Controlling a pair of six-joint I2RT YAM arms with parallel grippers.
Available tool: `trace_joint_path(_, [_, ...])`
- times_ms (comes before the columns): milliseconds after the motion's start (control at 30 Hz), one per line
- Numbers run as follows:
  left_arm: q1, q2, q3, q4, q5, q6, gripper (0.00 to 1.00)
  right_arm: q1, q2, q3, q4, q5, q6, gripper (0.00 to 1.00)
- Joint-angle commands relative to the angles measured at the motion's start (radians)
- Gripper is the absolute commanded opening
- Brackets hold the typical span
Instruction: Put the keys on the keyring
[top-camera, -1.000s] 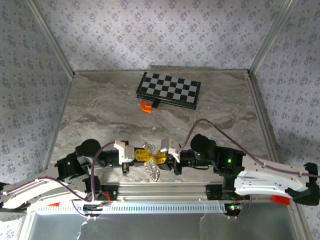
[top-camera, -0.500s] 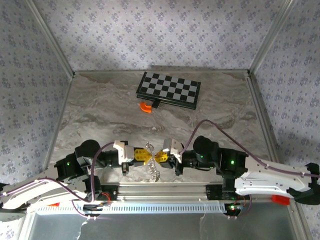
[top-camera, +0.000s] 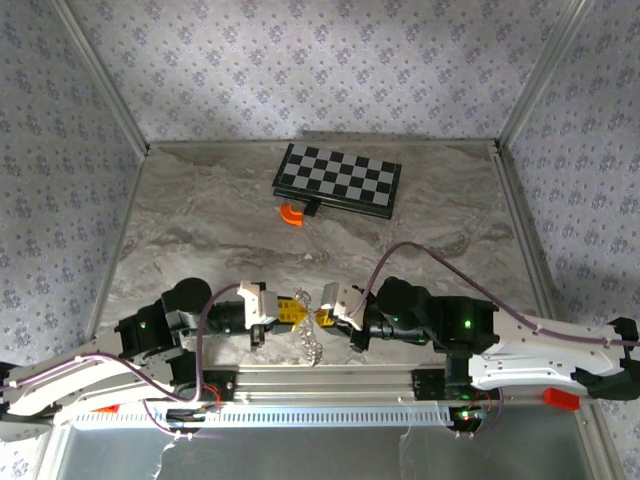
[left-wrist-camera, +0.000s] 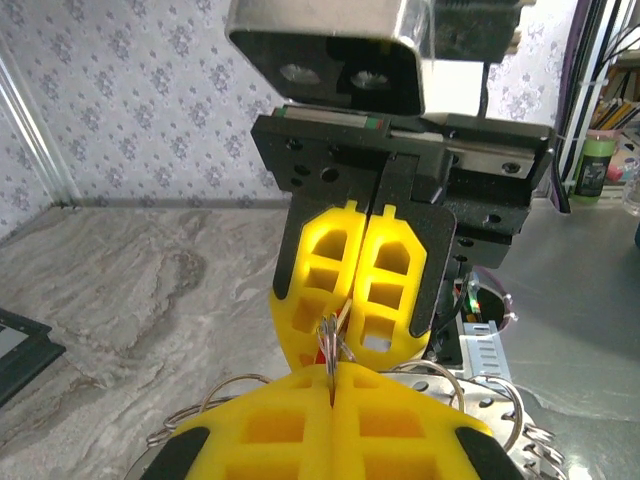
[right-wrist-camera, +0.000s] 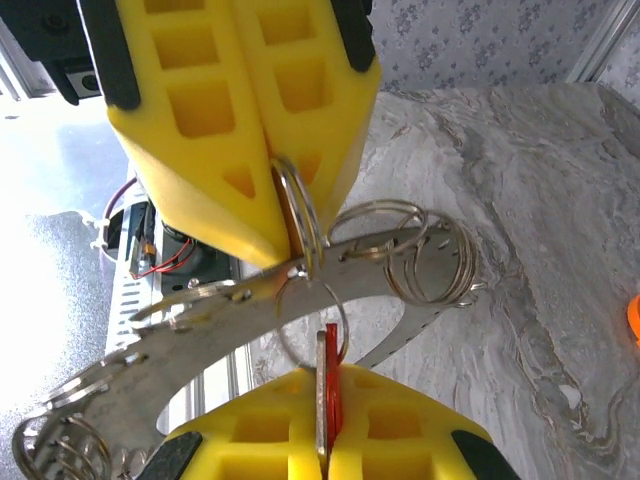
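Near table edge, between the two arms: keyring, a thin silver wire loop, is held on edge up off the table.
Red key: tiny, with a red body and a silver edge beside it. It stands upright just below the keyring. A small wire loop crosses its top; I cannot tell whether it is threaded or only touching.
Flat silver ring with small wire rings: it hangs under the point where the arms meet. The right wrist view shows a curved flat silver strip with several smaller rings strung along it. All of this looks joined to the keyring.
Left end effector: yellow fingers pressed together, pinching the keyring wire at the tips.
Right end effector: fingers pressed together with the red key nipped in the seam. It sits tip to tip with the left one, almost touching.
Progress (judged): about midway. The flat silver ring seems to be joined to the keyring. The red key has been brought up to it and is not clearly on.
Left to do (judged): work the red key's hole onto the wire, run it round the coil, then let go.
Farther out: chessboard and orange curved piece lie at the far side, well apart from the work.
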Motion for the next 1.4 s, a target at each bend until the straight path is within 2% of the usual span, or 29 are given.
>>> trace_joint_path(0, [-0.003,0.001,0.024,0.025,-0.007,0.016,0.0,0.005,0.006,0.057,-0.048,0.027,-0.008,0.0])
trace_joint_path(1000, [-0.003,0.086,0.04,-0.079,-0.042,0.061,0.0,0.002,0.01,0.077,-0.065,0.037,-0.011,0.0])
trace_joint_path(1367, [-0.004,0.078,0.052,-0.123,-0.071,0.074,0.0,0.003,0.016,0.114,-0.138,0.099,-0.023,0.0])
